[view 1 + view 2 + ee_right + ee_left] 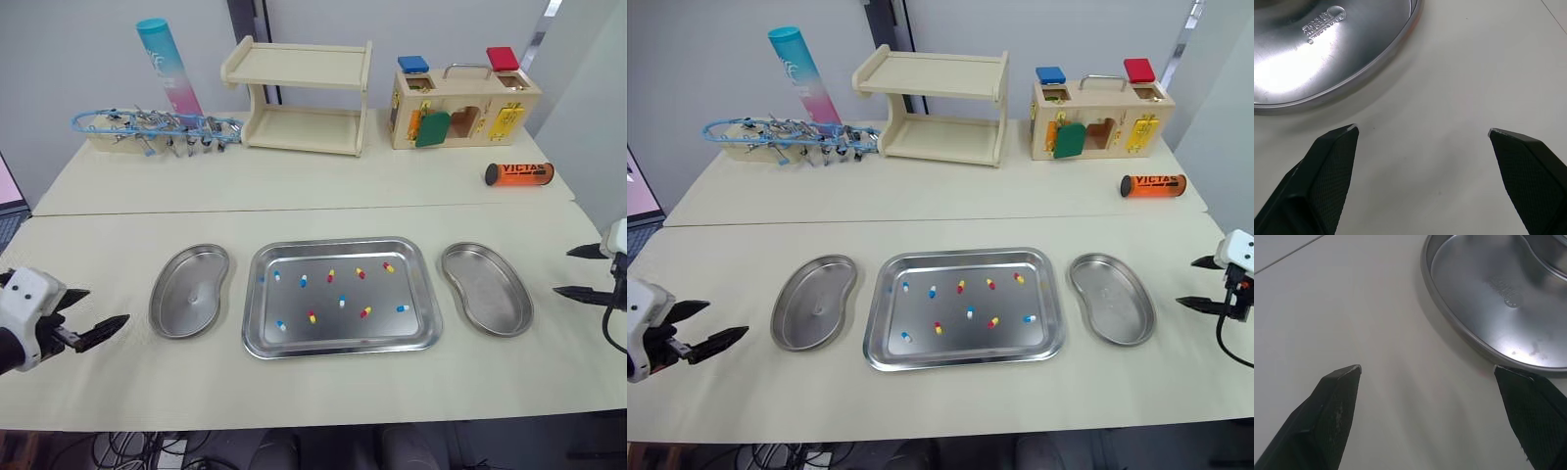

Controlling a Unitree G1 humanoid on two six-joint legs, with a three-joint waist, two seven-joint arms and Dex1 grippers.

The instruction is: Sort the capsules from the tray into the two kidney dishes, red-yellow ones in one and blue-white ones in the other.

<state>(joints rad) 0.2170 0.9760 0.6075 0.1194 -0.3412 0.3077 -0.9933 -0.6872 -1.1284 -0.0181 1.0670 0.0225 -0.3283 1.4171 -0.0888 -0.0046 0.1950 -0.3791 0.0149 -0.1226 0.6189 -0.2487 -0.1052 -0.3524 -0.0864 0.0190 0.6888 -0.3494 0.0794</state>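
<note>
Capsules lie loose in the rectangular steel tray [338,336] at the front middle of the pale counter [294,206]: five red-yellow capsules [331,275] and five blue-white capsules [304,281]. Two empty steel kidney dishes flank it, the left dish [191,289] and the right dish [487,289], likely one colour per arm. The left pincer [108,305] and right pincer [562,272] hover at the side edges, spread wide and empty.

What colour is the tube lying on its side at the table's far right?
The tube is orange with black ends, clearest in the left eye view.
</note>
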